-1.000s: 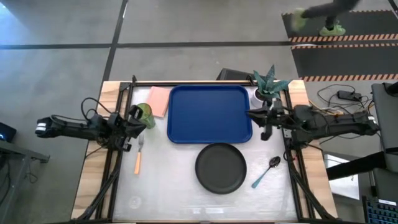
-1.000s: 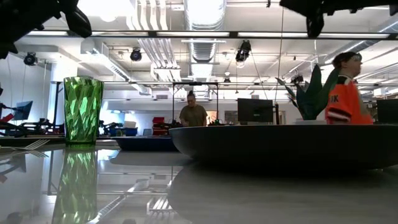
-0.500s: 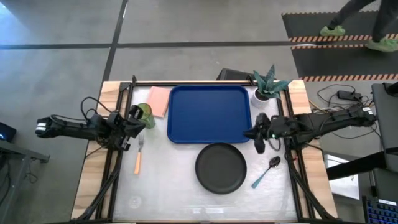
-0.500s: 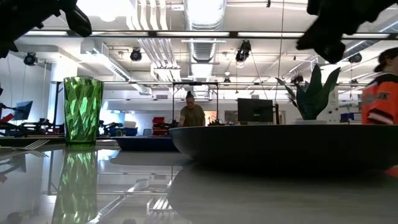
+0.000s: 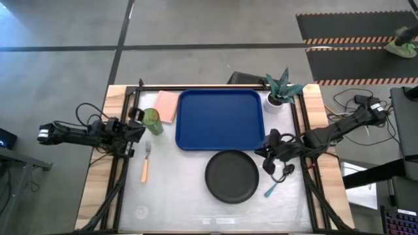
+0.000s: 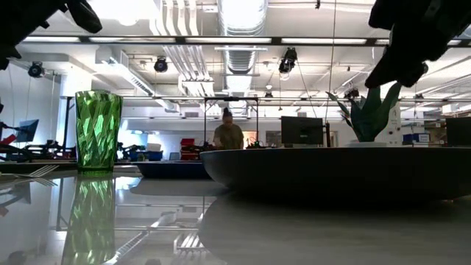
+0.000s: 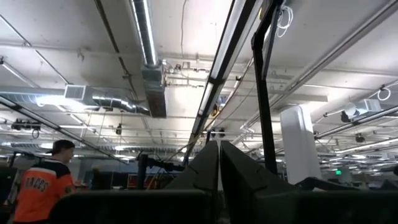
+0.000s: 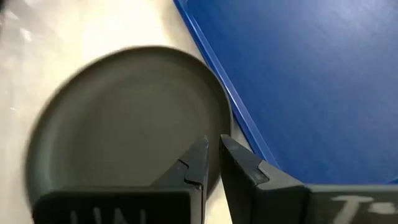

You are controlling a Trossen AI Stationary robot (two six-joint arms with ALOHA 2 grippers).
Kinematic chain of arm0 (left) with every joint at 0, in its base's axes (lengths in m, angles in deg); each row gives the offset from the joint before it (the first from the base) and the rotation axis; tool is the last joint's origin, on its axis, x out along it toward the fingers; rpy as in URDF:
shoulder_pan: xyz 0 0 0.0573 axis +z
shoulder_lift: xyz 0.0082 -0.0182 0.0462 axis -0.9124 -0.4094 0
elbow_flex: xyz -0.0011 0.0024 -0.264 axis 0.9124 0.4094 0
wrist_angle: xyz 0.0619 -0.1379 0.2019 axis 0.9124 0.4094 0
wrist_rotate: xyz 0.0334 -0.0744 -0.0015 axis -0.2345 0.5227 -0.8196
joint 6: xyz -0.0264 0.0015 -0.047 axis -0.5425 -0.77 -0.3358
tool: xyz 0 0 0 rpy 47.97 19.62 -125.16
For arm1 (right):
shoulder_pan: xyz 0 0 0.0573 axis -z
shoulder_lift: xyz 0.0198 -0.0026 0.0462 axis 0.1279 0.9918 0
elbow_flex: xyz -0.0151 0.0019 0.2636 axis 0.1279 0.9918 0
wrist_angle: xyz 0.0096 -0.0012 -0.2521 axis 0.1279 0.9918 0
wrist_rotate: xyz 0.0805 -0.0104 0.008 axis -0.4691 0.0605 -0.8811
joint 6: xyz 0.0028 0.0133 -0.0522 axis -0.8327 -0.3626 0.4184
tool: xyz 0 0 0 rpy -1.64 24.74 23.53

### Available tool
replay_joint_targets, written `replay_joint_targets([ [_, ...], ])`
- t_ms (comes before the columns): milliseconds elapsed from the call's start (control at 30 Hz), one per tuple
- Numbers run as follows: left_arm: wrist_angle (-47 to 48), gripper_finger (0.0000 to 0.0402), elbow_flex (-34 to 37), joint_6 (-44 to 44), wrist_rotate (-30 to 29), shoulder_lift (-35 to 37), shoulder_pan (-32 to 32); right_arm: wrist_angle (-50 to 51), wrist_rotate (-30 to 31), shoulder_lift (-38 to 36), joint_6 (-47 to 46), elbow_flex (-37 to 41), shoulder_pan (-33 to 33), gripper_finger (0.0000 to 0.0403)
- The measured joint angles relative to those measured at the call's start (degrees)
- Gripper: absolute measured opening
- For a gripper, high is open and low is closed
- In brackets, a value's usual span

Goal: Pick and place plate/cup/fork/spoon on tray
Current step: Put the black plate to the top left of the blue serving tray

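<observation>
The right gripper [image 8: 212,155], jaws nearly closed and empty, hangs over the right rim of the round matte black plate [image 8: 124,118], beside the large blue rectangular plastic tray [image 8: 311,74]. The left gripper's [image 7: 219,165] jaws are clenched.

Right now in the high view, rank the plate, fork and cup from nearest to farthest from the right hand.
1. The plate, just to the left of the right hand, near the table's front.
2. The fork, across the table on its left side.
3. The cup, at the back left, beside the left hand.
</observation>
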Motion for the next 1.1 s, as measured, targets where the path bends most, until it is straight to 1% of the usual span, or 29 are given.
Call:
replay_joint_targets([
  [100,0.0,0.0000,0.2,0.0,0.0,-0.2,0.0,-0.5,0.1,2.8,-0.2,0.0,0.7,0.0033],
  [167,0.1,0.0000,0.4,0.0,0.0,-0.2,0.0,-1.1,0.0,4.7,-0.8,0.0,1.3,0.0047],
  [233,0.0,0.0000,0.8,-0.1,0.0,-0.1,0.0,-1.9,0.0,6.3,-1.9,0.0,1.9,0.0072],
  [467,0.0,0.0000,1.0,-0.1,0.0,-0.1,0.0,-1.7,-0.1,11.2,-5.3,0.0,2.9,0.0186],
  [600,0.0,0.0000,1.0,-0.1,0.0,-0.1,0.0,-1.7,-0.6,14.6,-6.4,0.0,2.9,0.0223],
  [667,0.0,0.0000,1.0,-0.1,0.0,-0.2,0.0,-1.7,-1.5,16.3,-5.8,0.0,2.9,0.0232],
  [767,0.1,0.0000,1.0,-0.1,0.0,-0.2,0.0,-1.8,-1.7,19.1,-4.9,0.0,2.8,0.0234],
  [967,0.1,0.0000,1.0,-0.1,0.0,-0.3,0.0,-4.8,-2.1,22.4,-5.0,0.0,2.8,0.0225],
  [1100,0.2,0.0000,1.1,-0.1,0.0,-0.3,0.0,-7.6,-3.6,24.5,-6.4,0.0,2.7,0.0218],
])
